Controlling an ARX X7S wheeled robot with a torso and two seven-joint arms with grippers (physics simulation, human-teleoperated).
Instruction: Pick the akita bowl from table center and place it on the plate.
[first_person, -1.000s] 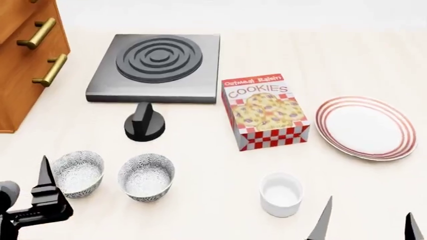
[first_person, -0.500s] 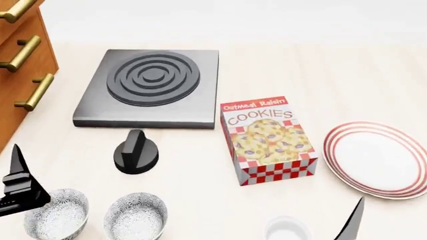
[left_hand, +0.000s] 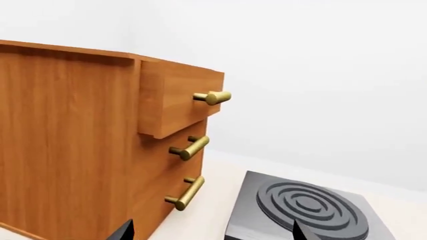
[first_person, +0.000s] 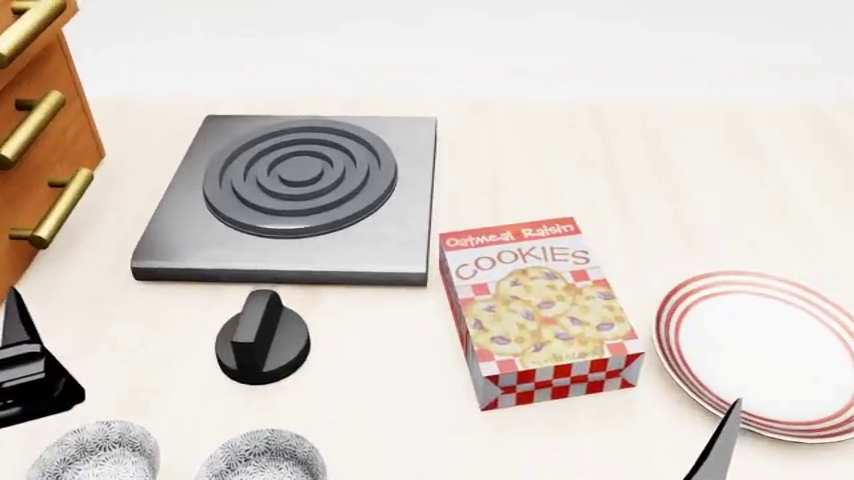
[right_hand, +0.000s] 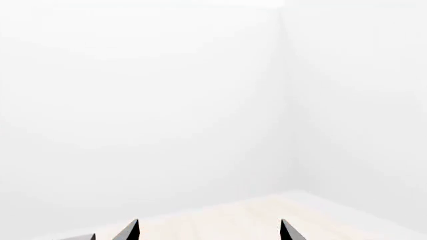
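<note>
Looking down from the head camera, I see the two speckled bowls cut off by the near edge of the view: one at the far left (first_person: 91, 452) and the akita bowl (first_person: 262, 456) just beside it, toward the table's middle, with only their far rims showing. Neither is touched by anything. The plate (first_person: 763, 355) lies well apart at the right, flat on the table (first_person: 641, 170), its right side leaving the view. Between bowl and plate stands the cookie box (first_person: 542, 310), lying on its back with the label up. A black knob (first_person: 262, 338) sits beyond the bowls, and behind it the grey burner slab (first_person: 296, 195). The wooden drawer unit (first_person: 38, 130) with brass handles fills the left corner.

My left gripper (left_hand: 210, 231) shows two dark fingertips set wide apart with nothing between them; it points toward the drawers and burner. My right gripper (right_hand: 207, 231) also has its tips spread wide and holds nothing, facing a bare white wall. In the head view one right fingertip (first_person: 713, 448) pokes up near the plate's near edge.
</note>
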